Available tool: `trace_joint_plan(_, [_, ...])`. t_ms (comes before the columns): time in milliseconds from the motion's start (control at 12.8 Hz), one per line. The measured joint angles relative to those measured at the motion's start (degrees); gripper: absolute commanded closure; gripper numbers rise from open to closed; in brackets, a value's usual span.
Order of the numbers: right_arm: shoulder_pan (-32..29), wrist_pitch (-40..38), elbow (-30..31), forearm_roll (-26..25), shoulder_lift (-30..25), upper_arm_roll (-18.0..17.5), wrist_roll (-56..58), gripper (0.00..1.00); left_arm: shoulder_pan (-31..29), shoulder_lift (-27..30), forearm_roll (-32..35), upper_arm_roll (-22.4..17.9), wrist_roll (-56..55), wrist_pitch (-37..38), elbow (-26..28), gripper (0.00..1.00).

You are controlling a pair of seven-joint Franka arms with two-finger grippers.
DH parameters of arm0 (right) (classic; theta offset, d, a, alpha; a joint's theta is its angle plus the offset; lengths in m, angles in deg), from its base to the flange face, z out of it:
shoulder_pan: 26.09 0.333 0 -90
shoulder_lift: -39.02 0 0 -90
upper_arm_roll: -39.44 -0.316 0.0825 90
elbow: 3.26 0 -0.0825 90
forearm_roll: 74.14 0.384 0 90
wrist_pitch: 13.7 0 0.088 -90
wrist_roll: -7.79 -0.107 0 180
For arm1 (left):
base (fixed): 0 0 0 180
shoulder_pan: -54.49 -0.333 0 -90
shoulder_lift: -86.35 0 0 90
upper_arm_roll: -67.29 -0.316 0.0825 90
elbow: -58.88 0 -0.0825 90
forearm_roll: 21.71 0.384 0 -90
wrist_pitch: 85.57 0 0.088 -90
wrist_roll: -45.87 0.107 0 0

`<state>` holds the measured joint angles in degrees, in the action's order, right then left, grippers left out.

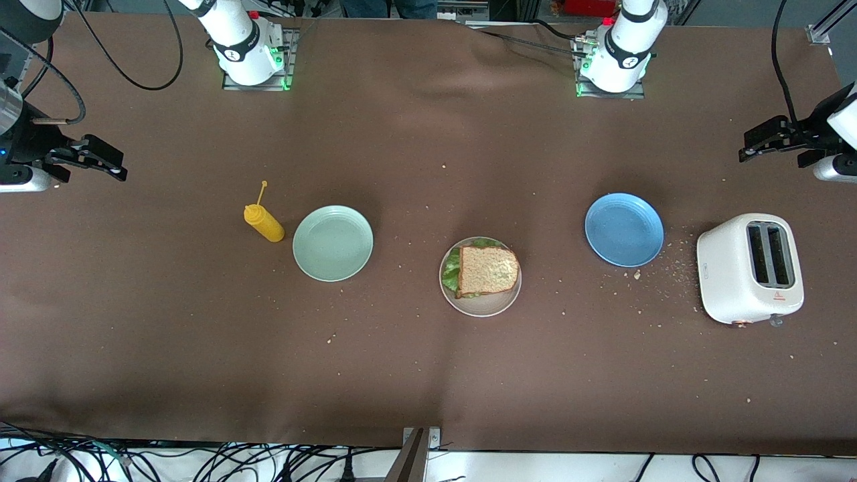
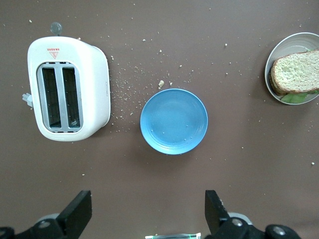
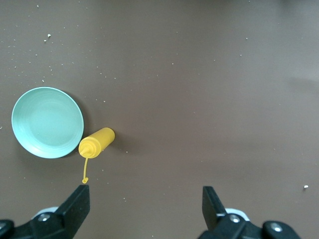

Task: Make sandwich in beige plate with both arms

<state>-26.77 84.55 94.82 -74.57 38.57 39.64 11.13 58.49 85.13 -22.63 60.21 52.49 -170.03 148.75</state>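
The sandwich (image 1: 489,270), tan bread on top with green lettuce showing at its edge, lies on the beige plate (image 1: 479,308) in the middle of the table. It also shows in the left wrist view (image 2: 298,72) on the plate (image 2: 277,50). My left gripper (image 1: 770,144) is open and empty, up in the air at the left arm's end of the table, above the toaster's area; its fingers (image 2: 75,213) stand wide apart. My right gripper (image 1: 100,164) is open and empty, high at the right arm's end of the table; its fingers (image 3: 77,201) stand wide apart.
A blue plate (image 1: 624,229) and a white toaster (image 1: 750,268) stand toward the left arm's end, with crumbs between them. A mint-green plate (image 1: 333,242) and a yellow squeeze bottle (image 1: 264,223) lie toward the right arm's end.
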Motion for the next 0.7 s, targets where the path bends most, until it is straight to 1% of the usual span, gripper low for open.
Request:
trace_joint_plan(548, [0.0, 0.1, -0.8, 0.0, 0.6, 0.0, 0.0, 0.0, -0.1, 0.0, 0.0, 0.0, 0.0, -1.6, 0.0, 0.0])
trace_joint_plan(705, [0.0, 0.1, -0.8, 1.3, 0.8, 0.0, -0.1, 0.0, -0.1, 0.0, 0.0, 0.0, 0.0, -1.6, 0.0, 0.0])
